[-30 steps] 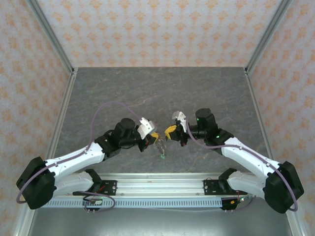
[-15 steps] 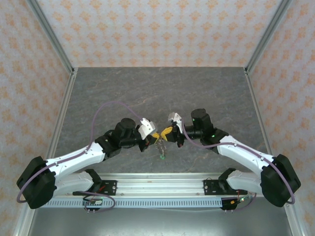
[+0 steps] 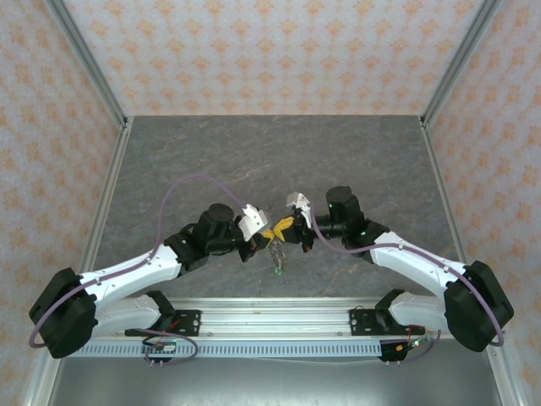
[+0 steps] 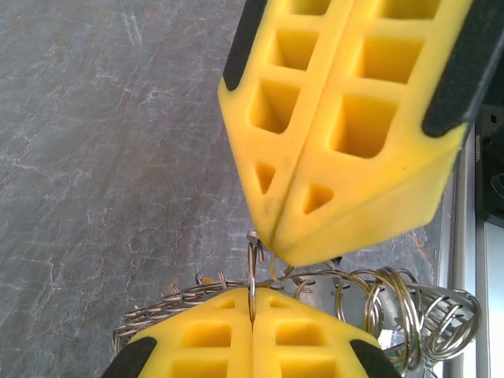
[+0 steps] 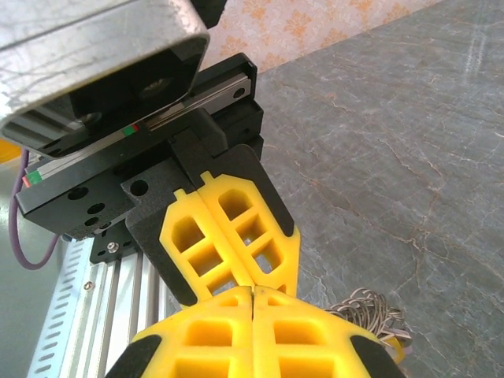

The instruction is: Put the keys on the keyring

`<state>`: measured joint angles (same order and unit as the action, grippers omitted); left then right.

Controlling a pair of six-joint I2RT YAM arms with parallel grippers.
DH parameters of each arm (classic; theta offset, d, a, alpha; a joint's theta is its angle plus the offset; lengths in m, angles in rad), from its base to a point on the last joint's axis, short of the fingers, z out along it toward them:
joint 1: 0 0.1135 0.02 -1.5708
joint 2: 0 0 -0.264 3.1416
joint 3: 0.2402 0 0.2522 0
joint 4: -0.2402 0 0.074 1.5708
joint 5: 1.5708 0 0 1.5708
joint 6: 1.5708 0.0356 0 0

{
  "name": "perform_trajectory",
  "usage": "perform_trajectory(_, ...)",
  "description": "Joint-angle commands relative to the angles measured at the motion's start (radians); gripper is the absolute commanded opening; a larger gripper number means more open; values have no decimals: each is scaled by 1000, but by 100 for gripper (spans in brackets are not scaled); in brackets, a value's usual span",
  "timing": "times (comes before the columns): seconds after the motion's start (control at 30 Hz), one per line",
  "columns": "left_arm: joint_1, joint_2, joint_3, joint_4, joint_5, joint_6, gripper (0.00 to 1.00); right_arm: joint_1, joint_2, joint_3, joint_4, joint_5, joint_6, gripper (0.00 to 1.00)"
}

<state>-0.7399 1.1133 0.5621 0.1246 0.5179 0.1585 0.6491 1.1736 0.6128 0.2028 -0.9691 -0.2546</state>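
Your clenched right gripper (image 3: 292,227), load unclear, has closed in on the keyring (image 4: 252,276) your left gripper (image 3: 267,233) pinches; threading next.

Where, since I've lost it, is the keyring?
In the top view the keyring hangs over the table near its front edge, between the left gripper and right gripper, loop pinched by the left one.

Closed right tool (image 5: 252,294) tip to tip with closed left tool (image 5: 247,277), keyring (image 5: 367,307) coils just beside.
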Motion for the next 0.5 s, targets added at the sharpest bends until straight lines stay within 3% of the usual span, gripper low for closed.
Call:
perform_trajectory(0.0,-7,-7,38,61,21,14,0,10,5,33,45,-10,-1,0)
perform_trajectory(0.3,-7,-15,39,70,24,6,0,12,5,36,-69,125,-78,0)
perform_trajectory(0.47,-6,-16,38,69,30,9,0,12,2,26,-89,141,-95,0)
